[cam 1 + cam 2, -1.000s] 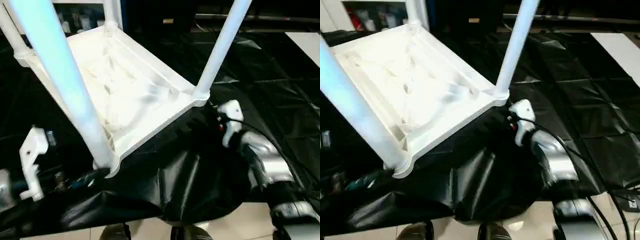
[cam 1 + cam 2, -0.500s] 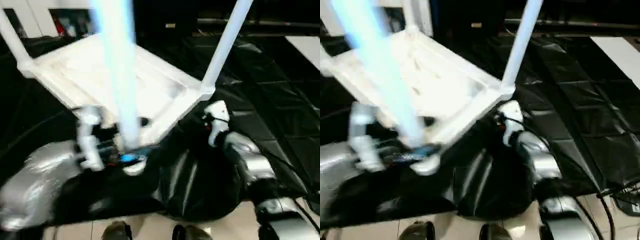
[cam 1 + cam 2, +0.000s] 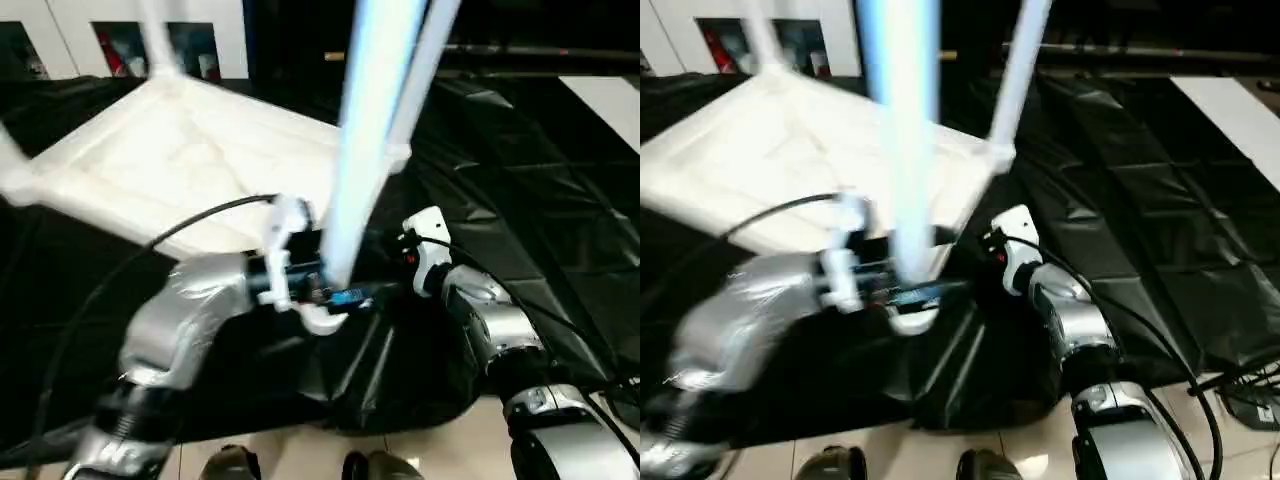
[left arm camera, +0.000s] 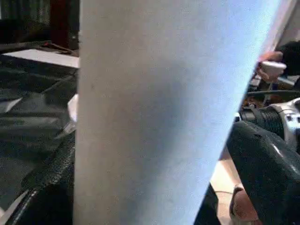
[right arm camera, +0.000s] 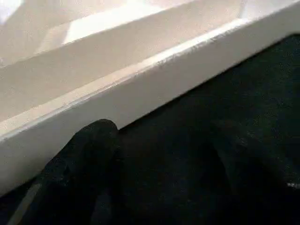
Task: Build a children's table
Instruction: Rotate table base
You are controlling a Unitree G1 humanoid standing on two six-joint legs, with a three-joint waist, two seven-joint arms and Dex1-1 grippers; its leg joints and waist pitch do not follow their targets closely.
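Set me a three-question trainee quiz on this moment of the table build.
1. True or false: the children's table stands with its legs pointing down.
2. The left gripper has its fingers either side of: A) the near leg; B) a cable; C) a loose screw.
3. Short answer: which part of the table does the right gripper reach towards?

Key: 1 false, the legs point up. 2 A. 3 the table top's rim.
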